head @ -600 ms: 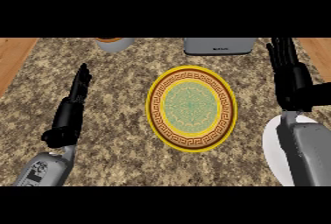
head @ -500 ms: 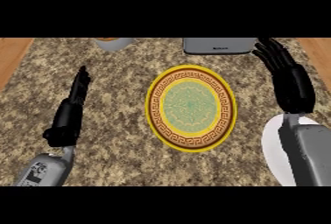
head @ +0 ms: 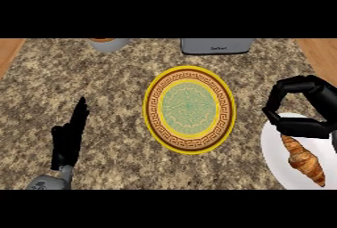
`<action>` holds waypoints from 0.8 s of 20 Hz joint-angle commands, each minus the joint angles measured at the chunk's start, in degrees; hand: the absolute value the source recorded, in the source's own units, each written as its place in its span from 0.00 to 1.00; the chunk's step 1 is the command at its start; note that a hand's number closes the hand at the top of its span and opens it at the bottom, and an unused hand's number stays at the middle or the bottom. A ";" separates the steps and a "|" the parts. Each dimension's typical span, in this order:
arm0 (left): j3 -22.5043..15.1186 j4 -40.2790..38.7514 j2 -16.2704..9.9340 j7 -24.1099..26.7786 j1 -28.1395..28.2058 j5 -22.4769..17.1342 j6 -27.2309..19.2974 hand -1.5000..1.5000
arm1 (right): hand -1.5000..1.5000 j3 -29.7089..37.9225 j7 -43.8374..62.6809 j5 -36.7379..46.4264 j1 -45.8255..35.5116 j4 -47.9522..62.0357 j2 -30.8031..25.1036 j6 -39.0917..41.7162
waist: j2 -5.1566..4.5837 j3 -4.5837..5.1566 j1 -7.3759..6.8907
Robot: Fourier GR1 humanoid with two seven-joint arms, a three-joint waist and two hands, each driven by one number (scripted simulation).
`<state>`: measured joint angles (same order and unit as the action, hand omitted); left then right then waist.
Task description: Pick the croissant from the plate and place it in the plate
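Croissant (head: 304,159) lying on the white plate (head: 273,151) at the right edge of the counter, long axis running from upper left to lower right, narrow tip pointing toward the hand above it. Not yet lifted.

Right hand (head: 299,109) poised over the croissant's upper end, fingers curved downward and thumb set opposite, forming a hollow claw with nothing inside. Cannot tell whether the lower finger touches the pastry tip or merely hangs just above it.

Step in hand, by judgement: closing on the croissant. Best done by shifting toward the thick middle of the pastry instead of the thin tip, lowering until fingers and thumb straddle it across its short width, then curling closed. Worth lifting straight up before travelling left, to clear the plate rim.

Patterned plate (head: 189,109), yellow rim with brown key border and green centre, near the white plate on its left, bare and ready as the target.

Left hand (head: 69,136) resting at lower left, fingers straight and released, well apart from both plates.

At the far edge, 2 other things: a grey box (head: 216,45) and a grey cup (head: 108,43).
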<state>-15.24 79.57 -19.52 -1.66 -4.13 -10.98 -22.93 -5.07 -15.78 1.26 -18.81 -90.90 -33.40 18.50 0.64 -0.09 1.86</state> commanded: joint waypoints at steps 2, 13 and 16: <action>1.16 -0.03 0.20 -3.03 2.05 -2.72 0.76 0.50 | 1.00 4.19 -15.79 -7.74 14.23 10.51 -0.92 7.34 | -1.54 -0.57 0.06; 0.42 0.37 -0.27 -4.88 0.09 -1.13 0.89 0.50 | 0.00 -0.18 -44.59 9.01 17.06 14.06 -19.08 13.08 | -0.85 -0.30 -1.86; -0.02 1.05 -0.43 -8.18 -2.04 -1.22 1.56 0.50 | 0.00 -0.33 -48.25 13.82 15.16 15.98 -23.09 6.10 | -0.87 -0.16 -2.18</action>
<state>-15.59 80.60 -19.69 -7.81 -4.26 -12.35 -21.41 -5.58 -49.83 8.55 -2.68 -77.94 -50.78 22.93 -0.25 -0.36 -0.18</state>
